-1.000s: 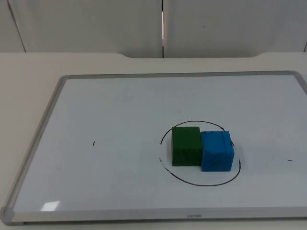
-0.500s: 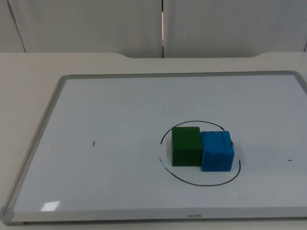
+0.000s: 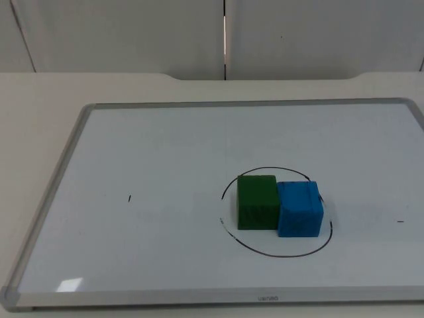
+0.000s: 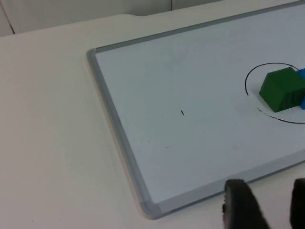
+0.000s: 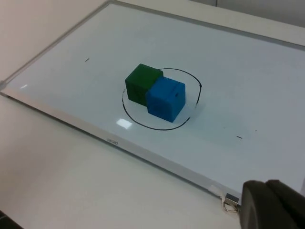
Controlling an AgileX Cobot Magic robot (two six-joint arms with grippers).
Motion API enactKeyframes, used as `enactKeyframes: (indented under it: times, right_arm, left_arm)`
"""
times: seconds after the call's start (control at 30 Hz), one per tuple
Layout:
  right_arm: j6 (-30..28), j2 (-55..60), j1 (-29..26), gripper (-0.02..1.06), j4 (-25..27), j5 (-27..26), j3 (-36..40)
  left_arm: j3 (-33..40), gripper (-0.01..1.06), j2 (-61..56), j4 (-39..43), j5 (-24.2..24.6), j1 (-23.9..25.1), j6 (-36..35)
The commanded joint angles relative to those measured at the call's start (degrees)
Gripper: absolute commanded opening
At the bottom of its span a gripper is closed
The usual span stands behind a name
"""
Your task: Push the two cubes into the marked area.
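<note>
— Where are the two cubes now?

— The green cube (image 3: 257, 201) and the blue cube (image 3: 299, 209) stand side by side and they touch each other, the green one on the left and the blue one on the right. Both are inside the black circle (image 3: 276, 253) that is drawn on the whiteboard (image 3: 165, 152). The blue cube comes close to the right part of the line.

— And your tools, where are they?

— My left tool (image 4: 267, 205) hangs over the near edge of the whiteboard, left of the circle. Its two fingers stand apart, with a gap between them, and nothing is in this gap. The green cube lies well away from it, farther on the board and to the right. My right tool (image 5: 274, 205) is beside the near edge of the board, close to a small metal clip (image 5: 231, 201) on the frame. The cubes are well apart from it also. I see only one dark mass of it, as its fingers are together.

— What carries the board?

— It lies flat on the white worktop (image 3: 40, 99).
</note>
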Motion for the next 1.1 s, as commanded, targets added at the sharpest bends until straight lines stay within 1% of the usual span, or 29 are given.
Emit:
enactKeyframes:
  times: [0.0, 0.07, 0.13, 0.17, 0.23, 0.27, 1.07]
  right_arm:
    - [-0.36, -0.24, -0.23, 0.0, -0.25, -0.13, 0.1]
    - [-0.48, -0.24, -0.23, 0.0, -0.25, -0.13, 0.1]
    - [-0.48, -0.24, -0.23, 0.0, -0.25, -0.13, 0.1]
    - [-0.48, -0.24, -0.23, 0.0, -0.25, -0.13, 0.1]
    - [-0.48, -0.24, -0.23, 0.0, -0.25, -0.13, 0.1]
    - [-0.49, -0.24, -0.23, 0.0, -0.25, -0.13, 0.0]
    - [-0.33, -0.24, -0.23, 0.0, 0.2, -0.23, 0.0]
  left_arm:
    - [0.28, 0.47, -0.24, -0.39, 0.25, 0.16, -0.02]
    - [0.28, 0.65, -0.24, -0.39, 0.25, 0.16, -0.02]
    - [0.28, 0.79, -0.24, -0.25, 0.25, 0.16, -0.02]
    - [0.28, 0.79, -0.24, -0.25, 0.25, 0.16, -0.02]
    - [0.28, 0.86, -0.24, -0.25, 0.25, 0.16, -0.02]
    - [0.28, 0.87, -0.24, -0.25, 0.25, 0.16, -0.02]
    - [0.28, 0.87, -0.24, -0.25, 0.25, 0.16, -0.02]
